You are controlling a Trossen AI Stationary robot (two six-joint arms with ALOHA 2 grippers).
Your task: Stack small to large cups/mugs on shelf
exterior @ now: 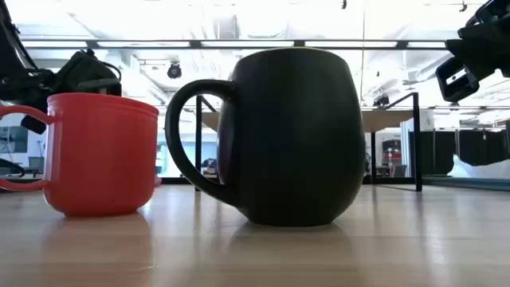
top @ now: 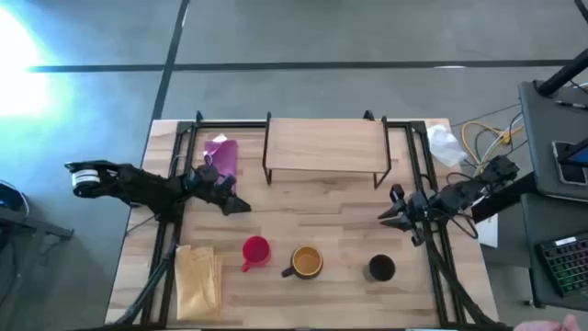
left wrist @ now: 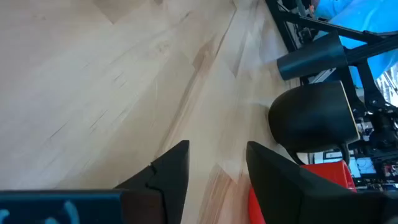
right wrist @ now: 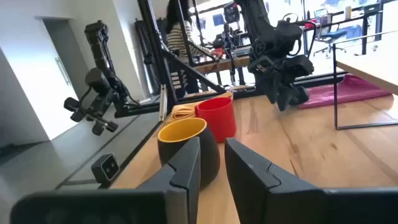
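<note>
Three cups stand in a row near the table's near edge. They are the red mug (top: 255, 250) (exterior: 100, 155) (right wrist: 217, 118), the dark mug with orange-yellow inside (top: 306, 261) (exterior: 291, 135) (right wrist: 183, 146) (left wrist: 314, 118) and the black cup (top: 381, 268) (left wrist: 311, 59). The light-wood shelf (top: 324, 147) stands on its thin black legs at the far side, with nothing on it. My left gripper (top: 234, 204) (left wrist: 217, 168) is open, above the table, left of centre and beyond the red mug. My right gripper (top: 390, 210) (right wrist: 212, 158) is open, hovering beyond the black cup.
A purple cloth (top: 220, 156) lies left of the shelf, a tan folded cloth (top: 197, 276) at the near left, and a white crumpled thing (top: 446, 142) at the far right. Black frame rails (top: 175, 184) run along both table sides. Bare wood lies between shelf and cups.
</note>
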